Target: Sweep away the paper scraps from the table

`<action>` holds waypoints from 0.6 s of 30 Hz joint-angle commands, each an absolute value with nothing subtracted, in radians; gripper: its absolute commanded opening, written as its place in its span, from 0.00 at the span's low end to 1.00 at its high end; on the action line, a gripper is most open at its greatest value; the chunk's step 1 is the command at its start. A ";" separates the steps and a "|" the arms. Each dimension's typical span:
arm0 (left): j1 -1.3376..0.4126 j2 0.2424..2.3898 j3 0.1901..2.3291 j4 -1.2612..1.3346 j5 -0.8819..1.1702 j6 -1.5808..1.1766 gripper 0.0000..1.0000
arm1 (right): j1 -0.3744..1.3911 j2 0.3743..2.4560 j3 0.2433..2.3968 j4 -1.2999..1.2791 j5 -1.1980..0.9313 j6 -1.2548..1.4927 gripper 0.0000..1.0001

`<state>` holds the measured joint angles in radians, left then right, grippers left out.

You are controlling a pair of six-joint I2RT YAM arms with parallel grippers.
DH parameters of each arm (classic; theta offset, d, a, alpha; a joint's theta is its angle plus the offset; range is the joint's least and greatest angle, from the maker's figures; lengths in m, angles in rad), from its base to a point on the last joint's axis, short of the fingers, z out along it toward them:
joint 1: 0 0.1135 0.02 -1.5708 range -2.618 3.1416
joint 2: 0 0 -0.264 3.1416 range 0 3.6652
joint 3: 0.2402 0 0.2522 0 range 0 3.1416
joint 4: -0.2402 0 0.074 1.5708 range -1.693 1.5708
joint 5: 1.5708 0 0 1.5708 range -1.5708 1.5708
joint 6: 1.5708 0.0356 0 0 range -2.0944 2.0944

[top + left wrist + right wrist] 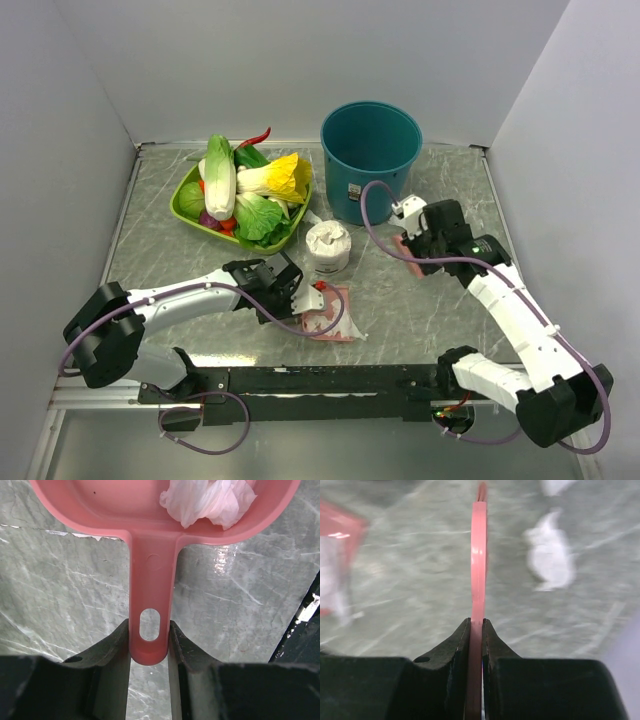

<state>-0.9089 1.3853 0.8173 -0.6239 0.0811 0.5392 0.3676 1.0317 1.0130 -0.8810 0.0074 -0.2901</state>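
A pink dustpan rests on the grey marble table in front of the left arm. My left gripper is shut on its handle, which runs between my left gripper's jaws. Crumpled white paper scraps lie inside the pan. My right gripper hovers right of centre, shut on a thin pink tool handle seen edge-on. In the blurred right wrist view, a white wad lies on the table right of that handle.
An upright white tissue roll stands between the two grippers. Behind it are a teal bucket and, to the left, a green tray of vegetables. Grey walls close in the table on three sides.
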 commanded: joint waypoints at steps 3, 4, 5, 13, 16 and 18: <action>-0.905 1.353 0.824 -0.612 0.086 0.560 0.27 | 0.189 1.029 1.003 -0.649 0.170 -0.582 0.00; -0.907 1.351 0.813 -0.609 0.089 0.564 0.29 | 0.170 1.048 1.005 -0.632 0.172 -0.603 0.00; -0.907 1.351 0.807 -0.604 0.090 0.568 0.34 | 0.152 1.060 1.006 -0.621 0.164 -0.620 0.00; -0.900 1.324 0.726 -0.545 0.115 0.606 0.51 | 0.048 1.222 0.960 -0.437 0.161 -0.775 0.00; -0.894 1.315 0.704 -0.537 0.146 0.615 0.52 | 0.035 1.278 0.977 -0.455 0.150 -0.773 0.00; -0.891 1.305 0.692 -0.531 0.159 0.615 0.50 | 0.035 1.290 0.998 -0.494 0.127 -0.747 0.00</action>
